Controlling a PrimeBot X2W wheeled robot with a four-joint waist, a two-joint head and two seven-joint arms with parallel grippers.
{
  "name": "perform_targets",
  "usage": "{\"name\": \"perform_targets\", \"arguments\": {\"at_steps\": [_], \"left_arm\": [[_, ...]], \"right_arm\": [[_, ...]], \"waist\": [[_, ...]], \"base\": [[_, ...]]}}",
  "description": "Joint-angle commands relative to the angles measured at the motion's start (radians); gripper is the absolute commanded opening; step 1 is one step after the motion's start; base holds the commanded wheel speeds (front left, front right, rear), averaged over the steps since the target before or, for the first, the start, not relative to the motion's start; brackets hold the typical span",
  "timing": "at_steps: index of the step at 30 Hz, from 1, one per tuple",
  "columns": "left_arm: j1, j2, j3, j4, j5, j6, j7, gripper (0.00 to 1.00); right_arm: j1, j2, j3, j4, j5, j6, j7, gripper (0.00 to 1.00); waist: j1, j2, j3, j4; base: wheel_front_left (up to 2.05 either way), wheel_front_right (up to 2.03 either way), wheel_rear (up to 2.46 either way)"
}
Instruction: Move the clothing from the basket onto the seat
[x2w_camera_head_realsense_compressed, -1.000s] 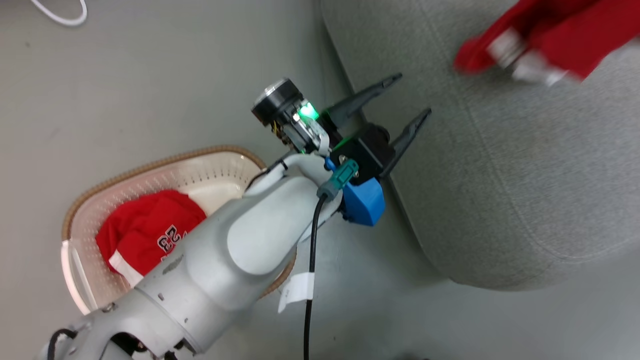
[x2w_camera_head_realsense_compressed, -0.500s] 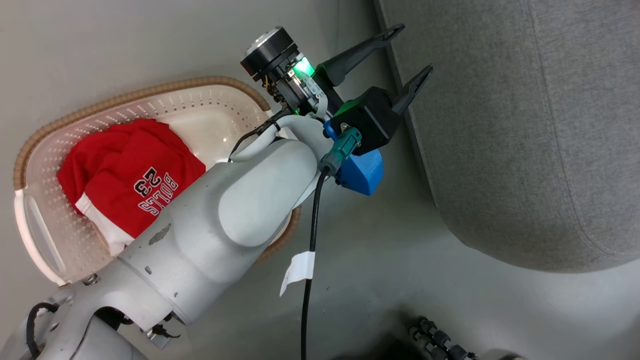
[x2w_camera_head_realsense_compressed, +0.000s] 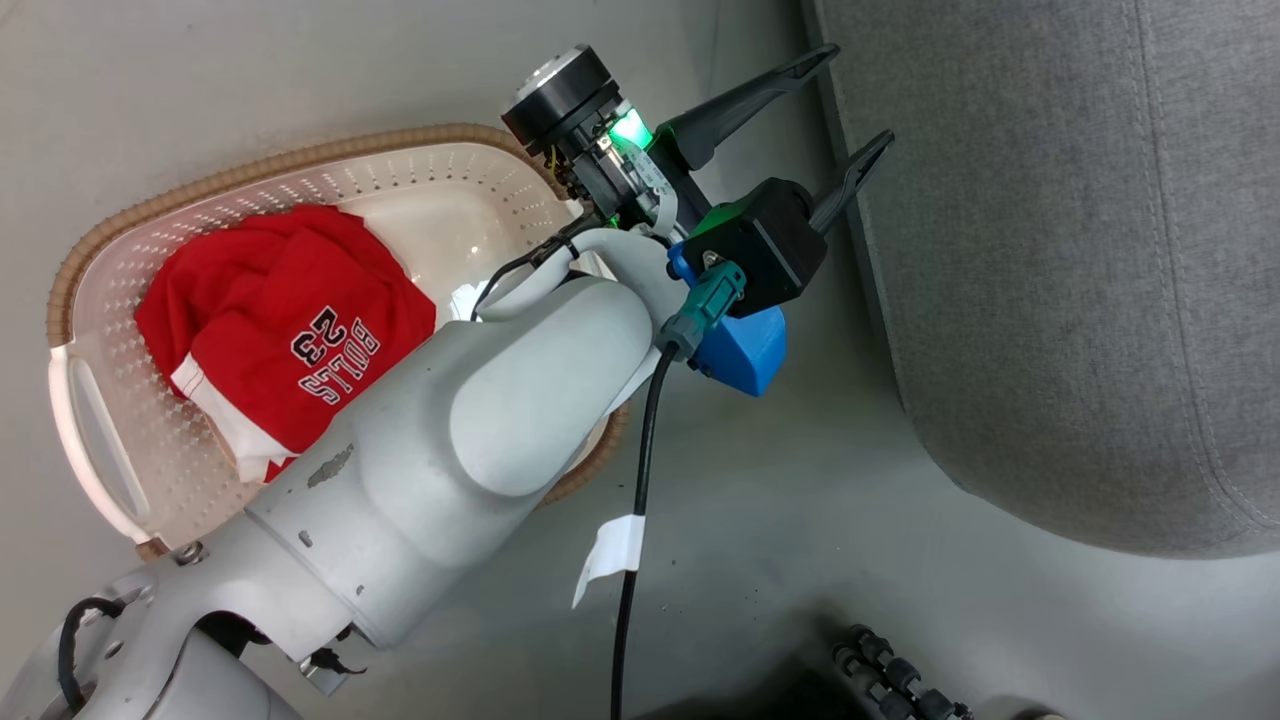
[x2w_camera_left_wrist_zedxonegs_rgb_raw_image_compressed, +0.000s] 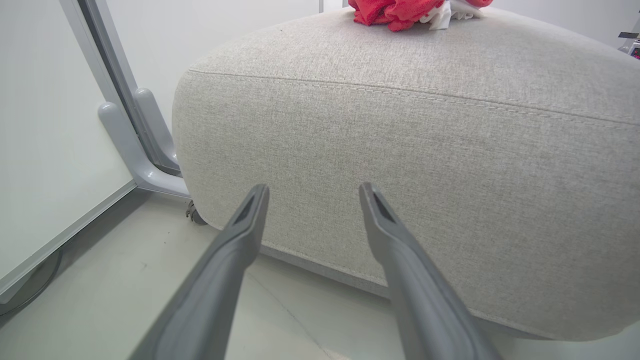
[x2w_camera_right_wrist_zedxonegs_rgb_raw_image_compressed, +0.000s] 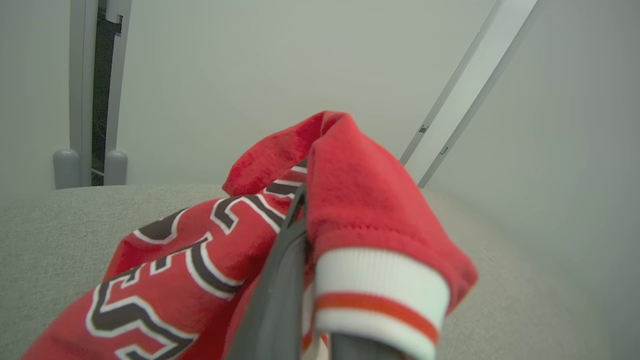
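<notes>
At my far left, the basket stands on the floor with one red jersey crumpled inside it, its "BULLS 23" lettering facing up. My left gripper hangs between the basket and the seat, empty, fingers spread wide and pointing at the seat's side. Further right, over the seat top, my right gripper holds a second jersey. Cloth drapes over one finger, and the jaws are pinching it.
</notes>
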Motion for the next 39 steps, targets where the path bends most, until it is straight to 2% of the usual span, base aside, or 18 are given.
{"name": "perform_targets", "arguments": {"at_steps": [1, 8, 9, 10, 11, 17, 25, 31, 39], "left_arm": [[-0.015, 0.001, 0.002, -0.008, 0.004, 0.008, -0.005, 1.00], [-0.017, 0.008, 0.007, -0.015, 0.001, 0.016, -0.005, 1.00], [-0.018, 0.009, 0.009, -0.016, 0.001, 0.015, -0.005, 1.00], [-0.018, 0.010, 0.010, -0.017, 0.000, 0.017, -0.005, 1.00], [-0.016, 0.010, 0.011, -0.018, -0.001, 0.018, -0.005, 1.00], [0.019, 0.007, 0.021, -0.035, -0.008, 0.026, -0.005, 1.00], [0.089, 0.008, 0.069, -0.079, -0.023, 0.040, -0.005, 1.00], [0.180, 0.024, 0.153, -0.140, -0.029, 0.071, -0.005, 1.00], [0.343, 0.040, 0.303, -0.226, -0.016, 0.108, -0.005, 1.00]], "right_arm": [[0.023, 0.023, 0.010, 0.033, 0.004, 0.000, -0.003, 0.00], [0.054, 0.061, 0.029, 0.090, 0.016, 0.000, -0.003, 0.00], [0.060, 0.067, 0.030, 0.096, 0.023, 0.000, -0.003, 0.15], [0.065, 0.073, 0.032, 0.105, 0.029, 0.000, -0.003, 0.80], [0.067, 0.076, 0.033, 0.105, 0.035, 0.000, -0.003, 0.99], [0.142, 0.103, 0.022, 0.073, 0.046, 0.000, -0.003, 1.00], [0.304, 0.157, 0.030, 0.021, 0.025, 0.000, -0.003, 1.00], [0.387, 0.186, 0.063, -0.071, 0.003, 0.000, -0.003, 1.00], [0.480, 0.210, 0.179, -0.191, -0.016, 0.000, -0.003, 1.00]], "waist": [[-0.0001, 0.0000, 0.004, 0.008], [-0.0001, 0.0000, 0.009, 0.018], [-0.0001, 0.0000, 0.007, 0.018], [-0.0001, 0.0000, 0.004, 0.017], [-0.0001, 0.0000, 0.000, 0.017], [-0.0001, 0.0000, -0.048, 0.014], [-0.0001, 0.0000, -0.167, 0.011], [-0.0001, 0.0000, -0.283, 0.029], [-0.0001, 0.0000, -0.432, 0.098]], "base": [[0.00, 0.00, 0.00], [0.00, 0.00, 0.00], [0.00, 0.00, 0.00], [0.00, 0.00, 0.00], [0.00, 0.00, 0.00], [0.00, 0.00, 0.00], [0.00, 0.00, 0.00], [0.00, 0.00, 0.00], [0.00, 0.00, 0.00]]}}
